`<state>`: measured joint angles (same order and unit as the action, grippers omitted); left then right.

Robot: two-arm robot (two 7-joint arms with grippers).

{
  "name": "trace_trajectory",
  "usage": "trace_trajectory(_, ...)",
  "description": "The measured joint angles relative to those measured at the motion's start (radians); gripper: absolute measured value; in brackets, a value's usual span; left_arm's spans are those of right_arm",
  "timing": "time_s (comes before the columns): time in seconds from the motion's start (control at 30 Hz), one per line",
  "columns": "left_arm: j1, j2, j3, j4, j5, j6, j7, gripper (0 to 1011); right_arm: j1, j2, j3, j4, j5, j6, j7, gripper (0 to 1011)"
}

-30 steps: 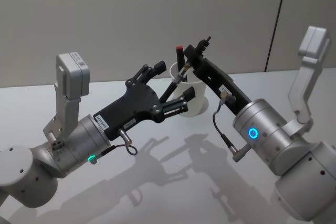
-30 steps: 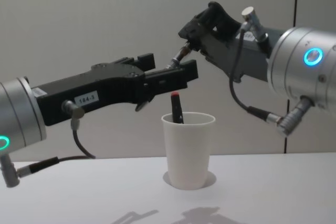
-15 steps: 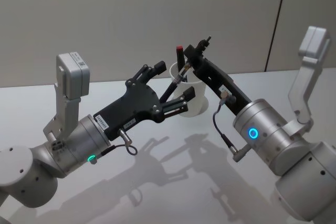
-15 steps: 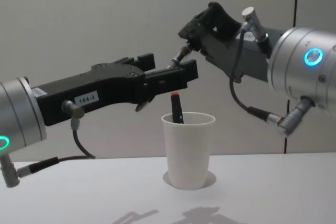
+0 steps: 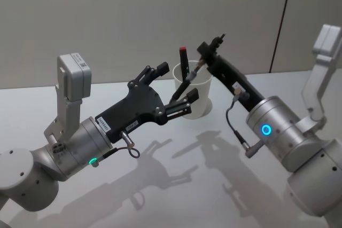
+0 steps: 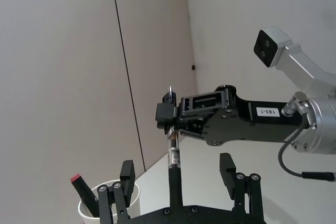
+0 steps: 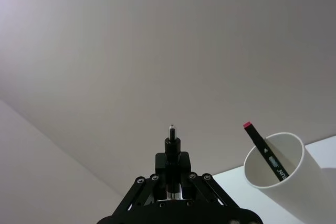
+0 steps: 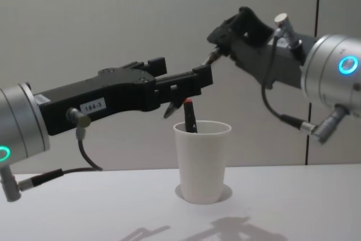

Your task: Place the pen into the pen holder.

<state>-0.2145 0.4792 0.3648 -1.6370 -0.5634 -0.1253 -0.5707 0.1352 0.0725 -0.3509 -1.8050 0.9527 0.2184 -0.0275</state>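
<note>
Right hand [image 5: 202, 63] is clamped on a pen [image 5: 188, 79] above the pen holder [image 8: 202, 162] — left hand [image 5: 173, 86] spread apart, looks empty.

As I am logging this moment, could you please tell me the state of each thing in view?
Pen holder: upright on the table, one pen inside.
Red-capped pen: leaning in the holder, cap above the rim.
Held pen: in the air, tilted, not in the holder.
Right pincer: shut on the held pen's end.
Left pincer: open, fingers either side of the held pen.
</note>
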Motion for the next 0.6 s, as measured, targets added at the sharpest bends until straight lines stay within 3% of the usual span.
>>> trace_trajectory(0.6, 0.0, 0.0, 0.0, 0.0, 0.0, 0.0, 0.0, 1001, 0.086, 0.021, 0.052, 0.08, -0.022, -0.051, 0.08, 131)
